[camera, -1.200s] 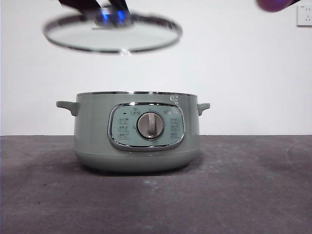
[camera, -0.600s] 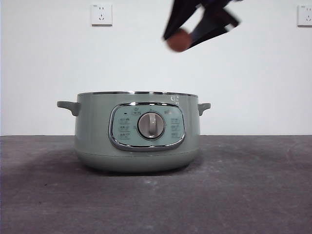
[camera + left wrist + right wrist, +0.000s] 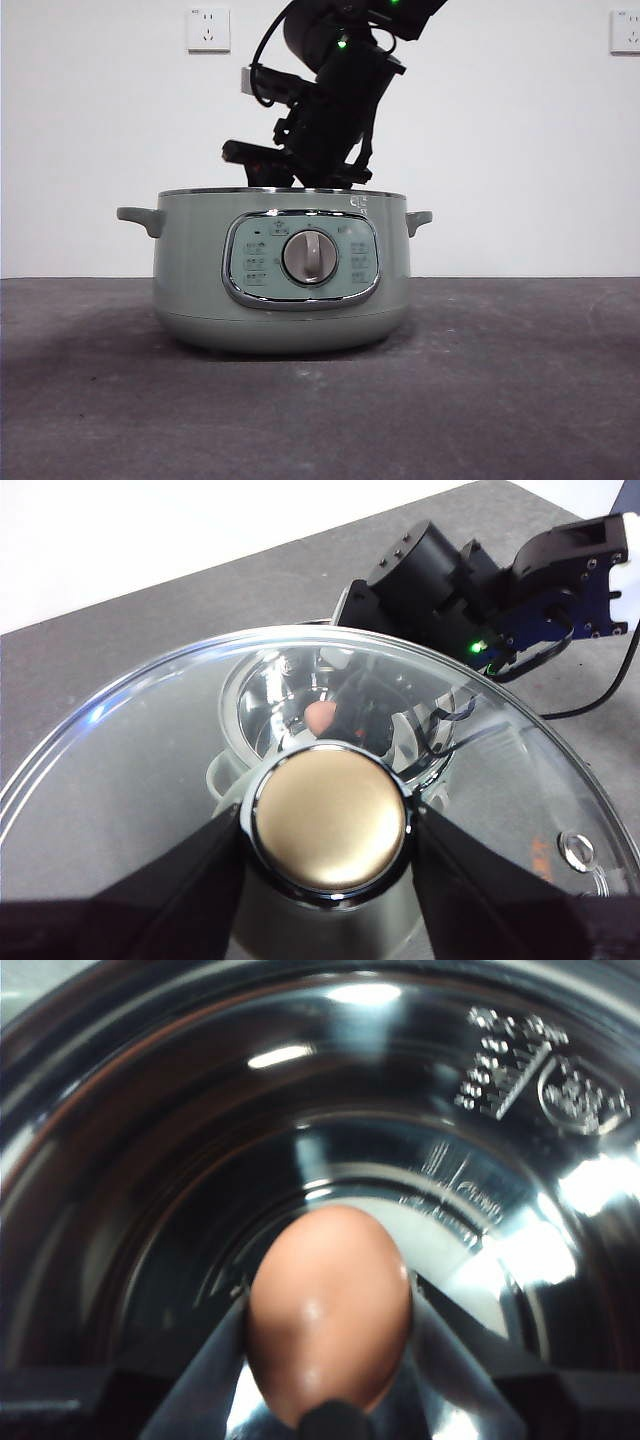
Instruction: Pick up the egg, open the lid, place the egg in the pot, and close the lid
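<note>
The sage-green pot [image 3: 200, 270] stands open in the middle of the table. My right arm [image 3: 330, 110] reaches down into it from above, and its gripper is hidden behind the rim in the front view. In the right wrist view the right gripper [image 3: 328, 1312] is shut on the brown-orange egg [image 3: 328, 1300], low inside the pot's shiny steel bowl [image 3: 200, 1110]. My left gripper [image 3: 330, 825] is shut on the lid's round knob [image 3: 330, 810] and holds the glass lid [image 3: 150, 770] high above the pot. Through the glass I see the egg [image 3: 320, 717] in the bowl [image 3: 262, 695].
The dark grey table [image 3: 500, 380] runs back to a white wall with two sockets [image 3: 208, 29] [image 3: 625, 31]. The pot's side handles [image 3: 138, 217] stick out at the rim. The right arm's cable [image 3: 600, 695] hangs in the air along the arm.
The lid has risen out of the front view. The right gripper has swung in from the upper right with the egg and come down into the pot.
</note>
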Tool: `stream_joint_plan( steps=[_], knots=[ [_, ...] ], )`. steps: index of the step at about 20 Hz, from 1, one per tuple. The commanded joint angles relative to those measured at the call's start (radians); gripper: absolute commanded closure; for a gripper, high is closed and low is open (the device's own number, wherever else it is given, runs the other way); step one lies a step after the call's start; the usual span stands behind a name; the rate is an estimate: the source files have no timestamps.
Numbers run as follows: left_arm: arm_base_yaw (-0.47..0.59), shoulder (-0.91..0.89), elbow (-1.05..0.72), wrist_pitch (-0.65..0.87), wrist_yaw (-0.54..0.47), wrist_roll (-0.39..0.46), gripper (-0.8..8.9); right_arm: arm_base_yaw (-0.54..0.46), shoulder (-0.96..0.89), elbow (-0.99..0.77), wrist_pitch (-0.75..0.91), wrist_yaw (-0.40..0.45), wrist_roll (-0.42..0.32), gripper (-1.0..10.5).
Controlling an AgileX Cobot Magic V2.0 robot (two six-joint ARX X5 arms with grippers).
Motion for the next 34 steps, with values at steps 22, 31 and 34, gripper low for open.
stream_joint_plan(
  steps=[22, 31, 34],
  knots=[
    [0.002, 0.054, 0.02, 0.106, 0.015, 0.004, 8.22, -0.037, -0.39, 0.027, -0.229, 0.145, 0.069, 5.3],
    [-0.001, 0.38, 0.02, 0.369, 0.112, 0.012, 8.22, -0.051, -0.852, 0.027, -0.362, 0.143, 0.091, 5.3],
    [-0.001, 0.468, 0.02, 0.436, 0.112, 0.012, 8.22, -0.051, -0.933, 0.027, -0.399, 0.142, 0.095, 5.3]
  ],
)
